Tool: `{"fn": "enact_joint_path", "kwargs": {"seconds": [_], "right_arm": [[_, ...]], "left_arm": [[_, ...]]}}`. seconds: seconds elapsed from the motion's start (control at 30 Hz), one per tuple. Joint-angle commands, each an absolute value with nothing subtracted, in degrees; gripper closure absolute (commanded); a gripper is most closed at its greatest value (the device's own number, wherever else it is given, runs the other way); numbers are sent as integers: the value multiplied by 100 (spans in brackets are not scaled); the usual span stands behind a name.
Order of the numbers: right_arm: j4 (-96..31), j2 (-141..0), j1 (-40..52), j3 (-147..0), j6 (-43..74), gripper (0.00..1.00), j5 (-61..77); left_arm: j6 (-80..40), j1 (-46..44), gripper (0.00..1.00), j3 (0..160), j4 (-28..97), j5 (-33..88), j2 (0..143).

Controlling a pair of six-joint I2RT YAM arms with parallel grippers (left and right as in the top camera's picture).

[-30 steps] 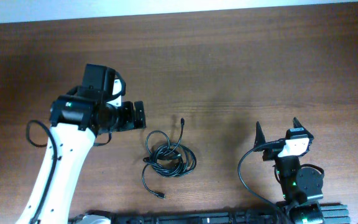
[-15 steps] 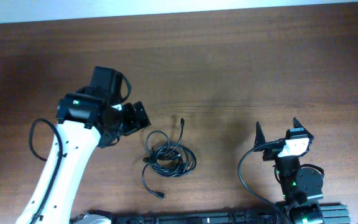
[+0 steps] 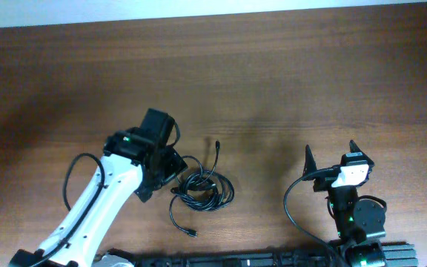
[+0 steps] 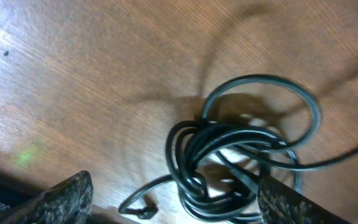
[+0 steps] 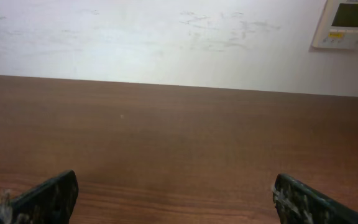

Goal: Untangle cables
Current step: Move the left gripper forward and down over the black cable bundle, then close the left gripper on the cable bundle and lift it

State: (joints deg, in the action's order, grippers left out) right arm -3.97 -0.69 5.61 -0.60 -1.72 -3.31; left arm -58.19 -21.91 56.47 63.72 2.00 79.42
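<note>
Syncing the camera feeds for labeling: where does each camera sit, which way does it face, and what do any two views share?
Overhead: above the table, looking straight down; left gripper and right gripper show.
Left wrist: on the left arm, looking down at the cables; left fingers show.
Right wrist: low, facing across the table to a white wall; right fingers show.
Shared: overhead and left wrist both see the cables.

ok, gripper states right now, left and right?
Left gripper: open, holding nothing, fingers still above and left of the thin black tangled cables.
Right gripper: open, empty.
</note>
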Motion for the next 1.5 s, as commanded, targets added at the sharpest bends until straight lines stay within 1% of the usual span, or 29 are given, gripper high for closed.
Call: {"fn": "enact_joint_path", "kwargs": {"seconds": [0.0, 0.2, 0.37, 0.5, 0.63, 0.7, 0.8, 0.9, 0.97, 1.1, 1.37, 1.43, 1.47], "right_arm": [[-449, -21, 517, -34, -169, 1, -298], [-449, -21, 517, -34, -169, 1, -298], [-449, -21, 517, -34, -169, 1, -298], [-449, -21, 517, -34, -169, 1, -298], [-449, -21, 517, -34, -169, 1, -298], [-449, -21, 517, -34, -169, 1, -298], [-449, -21, 517, -34, -169, 1, -298], [-449, -21, 517, -34, -169, 1, -298], [-449, -21, 517, -34, -169, 1, -298], [-449, -21, 517, -34, -169, 1, -298], [-449, -21, 517, -34, -169, 1, -298], [-449, -21, 517, -34, -169, 1, -298], [-449, -21, 517, -34, -169, 1, -298]], "left_arm": [[-6023, -2250, 14, 5155, 6007, 84, 7977], [-6020, -2252, 12, 4626, 5319, 224, 7977], [-6023, -2252, 12, 4563, 5227, 237, 7977], [-6020, -2296, 15, 4556, 5052, 235, 7977], [-6020, -2543, 15, 4556, 4866, 231, 7981], [-6020, -2753, 14, 4556, 4775, 187, 7983], [-6023, -2974, 2, 4556, 4713, -89, 7983], [-6023, -3100, 0, 4556, 4716, -156, 7983], [-6023, -3148, 1, 4541, 4718, -228, 7983], [-6025, -3179, 8, 4386, 4718, -349, 7983], [-6084, -3179, 10, 3959, 4713, -270, 7983], [-6086, -3188, 16, 3955, 4707, -209, 7983], [-6086, -3190, 21, 3953, 4678, -189, 7983]]}}
